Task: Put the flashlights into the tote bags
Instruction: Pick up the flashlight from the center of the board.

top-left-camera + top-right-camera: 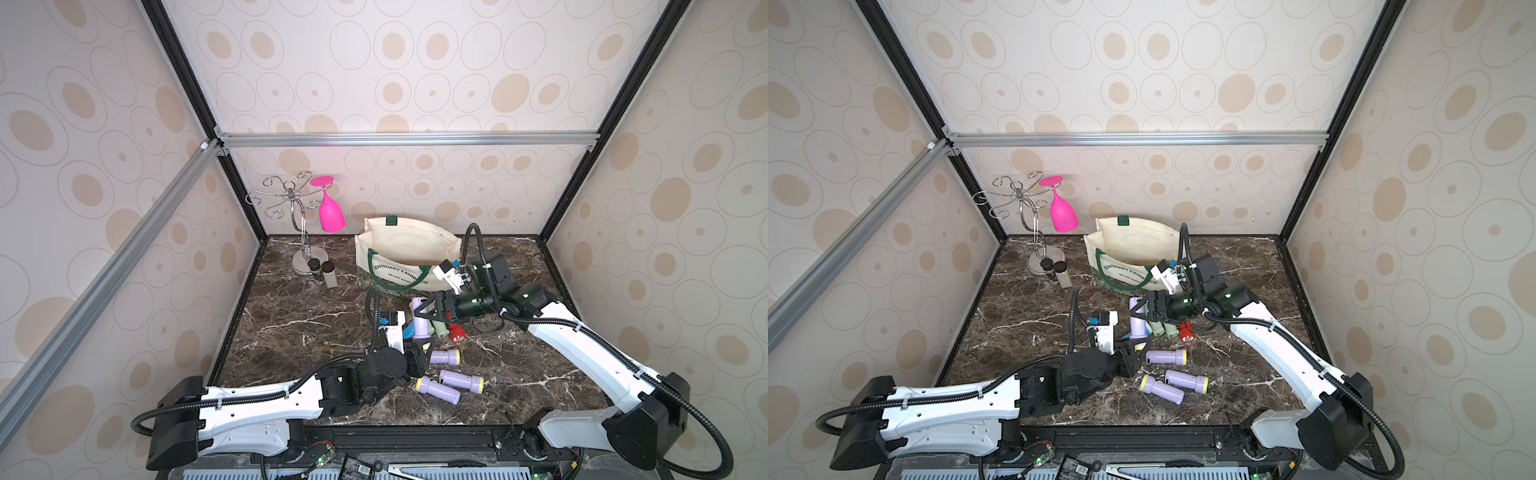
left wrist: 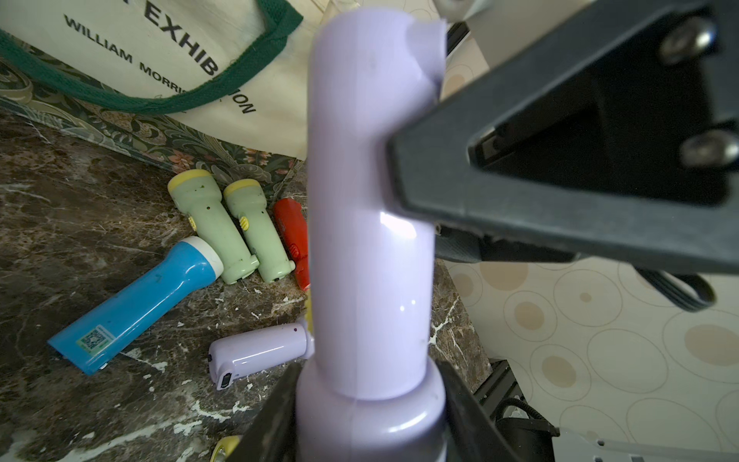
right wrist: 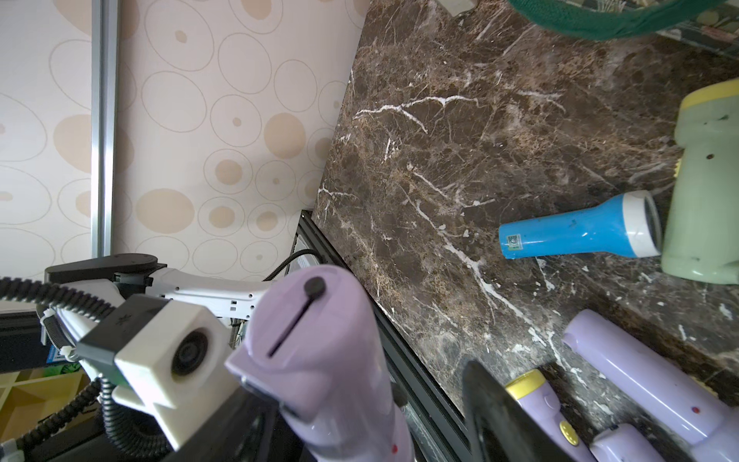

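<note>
Lilac flashlight (image 2: pixel 372 240) up close: left pincer (image 2: pixel 370 408) clamped on its head, right pincer (image 1: pixel 424 312) spread round its barrel, no grip yet. Bag (image 1: pixel 409 249) beyond, nothing visible inside. Approx. seven loose flashlights (image 1: pixel 444 356) on surface (image 1: pixel 291 324), so I reckon I'm barely started.

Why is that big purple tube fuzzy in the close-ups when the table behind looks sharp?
Left wrist view: the lilac flashlight sits too near the lens, so it blurs, with glints on its barrel; the blue flashlight behind is crisp. Right wrist view: the lilac one's near part softens.
</note>
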`<action>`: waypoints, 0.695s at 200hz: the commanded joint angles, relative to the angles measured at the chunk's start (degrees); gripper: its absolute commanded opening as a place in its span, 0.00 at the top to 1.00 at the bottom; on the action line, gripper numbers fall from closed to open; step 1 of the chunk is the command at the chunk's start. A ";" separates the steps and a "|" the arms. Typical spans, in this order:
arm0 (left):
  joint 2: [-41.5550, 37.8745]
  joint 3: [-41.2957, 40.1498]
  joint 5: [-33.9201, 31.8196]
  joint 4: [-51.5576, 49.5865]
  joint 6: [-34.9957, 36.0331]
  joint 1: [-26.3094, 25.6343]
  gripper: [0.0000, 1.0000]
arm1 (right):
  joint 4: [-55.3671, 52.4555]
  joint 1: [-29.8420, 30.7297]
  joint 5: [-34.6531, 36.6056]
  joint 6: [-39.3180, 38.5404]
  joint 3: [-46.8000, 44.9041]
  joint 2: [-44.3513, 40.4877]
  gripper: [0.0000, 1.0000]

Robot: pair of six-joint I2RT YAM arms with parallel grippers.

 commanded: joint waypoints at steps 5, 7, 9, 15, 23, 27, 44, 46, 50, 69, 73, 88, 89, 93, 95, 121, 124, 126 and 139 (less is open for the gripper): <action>0.06 0.19 -1.45 3.19 1.18 -0.62 0.87 | 1.76 0.18 -2.70 0.61 0.22 1.06 0.31; 0.13 0.15 -1.46 3.20 1.26 -0.60 0.87 | 1.82 0.24 -2.72 0.46 0.27 1.13 0.31; 0.14 0.14 -1.53 3.16 1.23 -0.57 0.87 | 1.88 0.39 -2.72 0.36 0.30 1.15 0.32; 0.23 0.16 -1.49 3.24 1.22 -0.54 0.87 | 1.80 0.47 -2.80 0.12 0.49 1.32 0.34; 0.32 0.16 -1.55 3.31 1.15 -0.58 0.87 | 1.72 0.78 -3.06 -0.24 0.66 1.62 0.36; 0.40 0.16 -1.55 3.29 1.14 -0.58 0.87 | 1.52 0.93 -3.08 -0.43 0.80 1.80 0.37; 0.41 0.13 -1.55 3.52 1.13 -0.57 0.88 | 0.69 1.22 -2.69 -1.22 1.14 2.12 0.43; 0.41 0.07 -1.53 3.64 1.13 -0.61 0.88 | 0.61 1.18 -2.58 -1.29 1.16 2.12 0.44; 0.41 0.07 -1.53 3.67 1.13 -0.59 0.88 | 0.61 1.31 -2.43 -1.46 1.19 2.08 0.46; 0.33 0.02 -1.63 3.42 0.92 -0.54 0.88 | 0.45 1.43 -1.47 -2.03 1.25 1.37 0.58; 0.31 -0.03 -1.61 3.45 0.94 -0.57 0.88 | 0.32 1.43 -1.34 -2.30 1.38 1.36 0.60; 0.24 -0.09 -1.80 3.37 0.96 -0.54 0.88 | -0.73 1.43 -0.74 -3.21 1.86 1.33 0.69; 0.24 -0.11 -1.80 3.35 0.96 -0.58 0.88 | -0.81 1.43 -0.68 -3.20 1.87 1.33 0.69; 0.24 -0.11 -1.80 3.39 0.96 -0.55 0.88 | -1.10 1.43 -0.62 -3.43 1.93 1.33 0.72; 0.24 -0.12 -1.79 3.41 0.96 -0.61 0.88 | -1.16 1.43 -0.50 -3.49 1.97 1.27 0.73; 0.22 -0.28 -1.99 3.33 0.84 -0.62 0.86 | -1.82 1.39 0.82 -4.63 2.55 0.40 0.90; 0.30 -0.37 -2.05 3.37 0.78 -0.59 0.84 | -1.92 1.40 0.92 -4.80 2.59 0.25 0.91; 0.25 -0.34 -2.03 3.34 0.67 -0.59 0.82 | -1.93 1.38 1.07 -4.96 2.70 0.21 0.92; 0.33 -0.73 -1.84 3.87 0.44 -0.54 0.66 | -3.96 1.43 2.84 -6.73 3.98 -0.23 0.96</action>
